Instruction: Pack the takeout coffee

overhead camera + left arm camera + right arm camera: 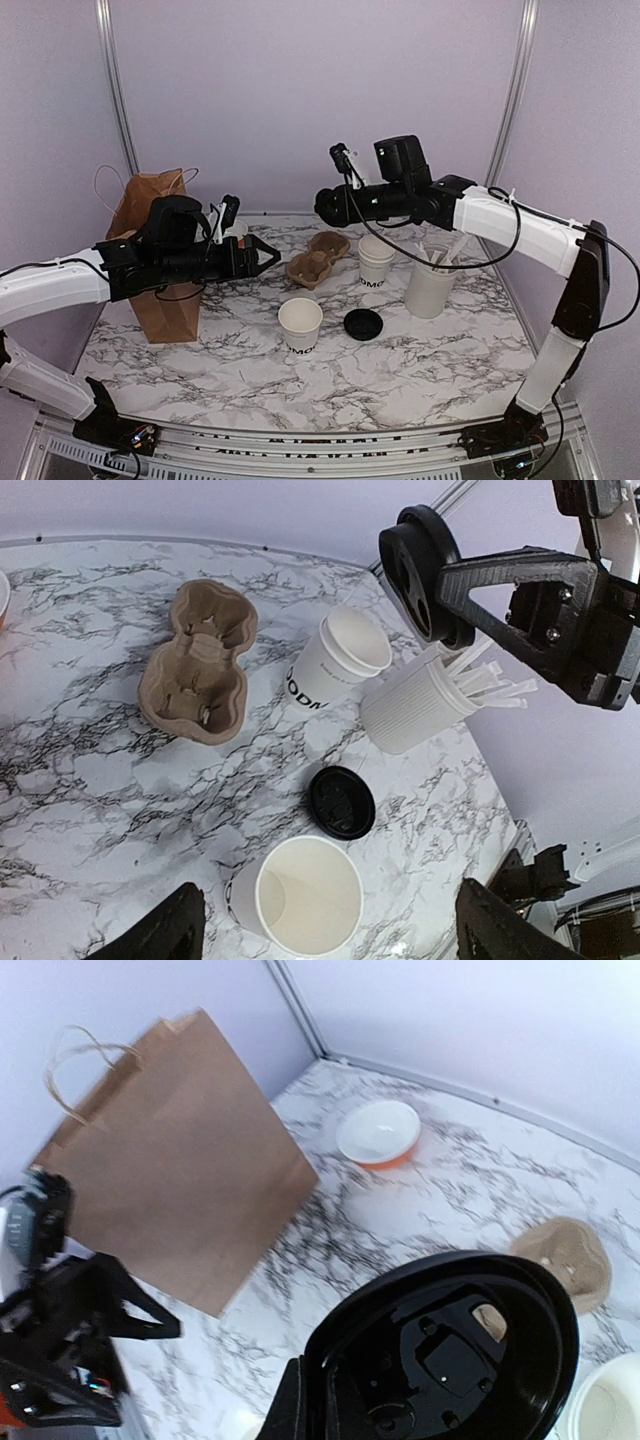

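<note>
**Op:** Jaws on my left gripper [268,256] stand spread, pinching nothing. My right gripper [330,203] holds a black lid.

**Desk:** Where's the coffee?

**Op:** Nearest me, the white paper cup [300,323] stands upright and uncapped near the middle of the marble table [420,370]. Its black lid [363,324] lies flat at the cup's 3 o'clock, close by but apart.

**Desk:** And farther back?

**Op:** I see a brown paper bag [170,310] upright at the cup's 9 o'clock, partly hidden by my left arm. The pulp carrier [318,258] is at 12, the stacked cups [376,260] at 1 and the ribbed utensil holder [430,290] at 2. An orange-sided bowl [378,1132] sits near the back wall. Lilac walls [300,90] and metal uprights [112,80] close the room.
</note>
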You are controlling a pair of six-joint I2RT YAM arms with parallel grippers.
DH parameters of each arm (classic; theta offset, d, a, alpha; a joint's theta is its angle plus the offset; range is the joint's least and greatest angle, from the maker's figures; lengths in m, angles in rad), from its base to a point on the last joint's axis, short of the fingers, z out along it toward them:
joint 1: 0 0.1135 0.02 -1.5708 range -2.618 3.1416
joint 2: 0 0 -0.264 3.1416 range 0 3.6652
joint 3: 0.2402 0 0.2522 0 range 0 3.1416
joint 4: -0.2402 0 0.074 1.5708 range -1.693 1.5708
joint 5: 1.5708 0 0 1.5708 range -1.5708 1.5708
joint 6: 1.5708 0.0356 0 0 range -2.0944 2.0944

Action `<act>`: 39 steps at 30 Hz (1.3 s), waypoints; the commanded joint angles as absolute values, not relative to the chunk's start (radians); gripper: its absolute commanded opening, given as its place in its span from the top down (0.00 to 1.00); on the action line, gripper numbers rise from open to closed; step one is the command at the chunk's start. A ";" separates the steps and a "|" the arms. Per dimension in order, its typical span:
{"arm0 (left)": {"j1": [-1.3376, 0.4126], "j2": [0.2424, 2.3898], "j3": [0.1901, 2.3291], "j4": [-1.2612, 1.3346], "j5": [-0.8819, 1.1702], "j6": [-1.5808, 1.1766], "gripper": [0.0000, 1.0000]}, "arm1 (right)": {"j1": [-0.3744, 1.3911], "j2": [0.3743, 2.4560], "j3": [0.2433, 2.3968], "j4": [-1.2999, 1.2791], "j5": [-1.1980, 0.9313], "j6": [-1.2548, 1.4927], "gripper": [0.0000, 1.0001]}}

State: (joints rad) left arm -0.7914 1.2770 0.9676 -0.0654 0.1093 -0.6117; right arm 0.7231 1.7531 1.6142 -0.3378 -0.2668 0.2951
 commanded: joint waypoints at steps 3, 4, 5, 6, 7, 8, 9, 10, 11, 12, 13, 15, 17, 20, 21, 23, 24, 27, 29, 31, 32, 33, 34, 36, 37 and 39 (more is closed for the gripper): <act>-0.741 1.245 0.936 0.263 0.280 -0.716 0.12 | 0.683 1.653 1.556 -0.022 -0.678 0.508 0.96; -0.737 1.252 0.945 0.285 0.296 -0.727 0.11 | 0.681 1.644 1.552 0.025 -0.715 0.540 0.96; -0.735 1.261 0.955 0.306 0.309 -0.736 0.11 | 0.681 1.634 1.548 0.072 -0.746 0.592 0.96; -0.733 1.271 0.969 0.327 0.323 -0.748 0.11 | 0.681 1.628 1.543 0.130 -0.777 0.637 0.96; -0.732 1.283 0.984 0.348 0.337 -0.761 0.11 | 0.681 1.623 1.539 0.193 -0.806 0.679 0.95; -0.730 1.294 0.997 0.372 0.354 -0.779 0.11 | 0.681 1.621 1.535 0.251 -0.829 0.728 0.95; -0.728 1.305 1.008 0.399 0.367 -0.802 0.10 | 0.681 1.619 1.532 0.315 -0.853 0.774 0.95; -0.724 1.313 1.012 0.450 0.379 -0.828 0.10 | 0.681 1.617 1.527 0.377 -0.867 0.821 0.95; -0.719 1.322 1.011 0.504 0.395 -0.863 0.10 | 0.681 1.618 1.522 0.444 -0.879 0.868 0.95; -0.714 1.330 1.005 0.560 0.408 -0.904 0.10 | 0.681 1.619 1.518 0.508 -0.886 0.910 0.95; -0.708 1.339 1.001 0.625 0.421 -0.943 0.10 | 0.681 1.624 1.516 0.563 -0.890 0.957 0.95; -0.702 1.356 0.997 0.740 0.441 -1.013 0.10 | 0.681 1.636 1.514 0.711 -0.896 1.057 0.95; -0.699 1.372 1.003 0.834 0.451 -1.063 0.09 | 0.681 1.654 1.514 0.843 -0.892 1.163 0.95; -0.697 1.397 1.033 0.927 0.457 -1.114 0.09 | 0.680 1.688 1.521 1.030 -0.867 1.326 0.94; -0.698 1.410 1.048 0.951 0.458 -1.130 0.09 | 0.681 1.701 1.525 1.088 -0.852 1.376 0.94; -0.698 1.436 1.076 1.024 0.460 -1.177 0.08 | 0.683 1.724 1.541 1.194 -0.828 1.479 0.94; -0.698 1.452 1.089 1.065 0.460 -1.202 0.08 | 0.683 1.734 1.546 1.232 -0.814 1.513 0.94; -0.699 1.509 1.149 1.146 0.463 -1.258 0.08 | 0.686 1.747 1.551 1.279 -0.774 1.561 0.94; -0.707 1.545 1.200 1.179 0.470 -1.279 0.08 | 0.689 1.746 1.550 1.293 -0.747 1.574 0.94; -0.719 1.576 1.240 1.194 0.474 -1.295 0.08 | 0.693 1.753 1.552 1.322 -0.729 1.598 0.94; -0.727 1.591 1.257 1.195 0.474 -1.299 0.08 | 0.693 1.757 1.554 1.339 -0.719 1.614 0.94; -0.732 1.601 1.269 1.199 0.474 -1.304 0.08 | 0.693 1.760 1.556 1.353 -0.712 1.626 0.94; -0.736 1.613 1.275 1.208 0.473 -1.310 0.08 | 0.694 1.762 1.557 1.364 -0.705 1.637 0.94; -0.742 1.627 1.285 1.226 0.468 -1.324 0.08 | 0.695 1.768 1.554 1.383 -0.694 1.656 0.93; -0.744 1.635 1.294 1.229 0.468 -1.329 0.08 | 0.696 1.773 1.554 1.399 -0.688 1.675 0.93; -0.753 1.650 1.313 1.233 0.472 -1.332 0.08 | 0.699 1.786 1.555 1.429 -0.677 1.701 0.93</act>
State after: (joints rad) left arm -0.7399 1.6249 1.2663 1.1500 0.4530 -1.3014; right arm 0.6903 1.7599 1.5146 1.3182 -0.7208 1.6169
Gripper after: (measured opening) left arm 0.916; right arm 0.073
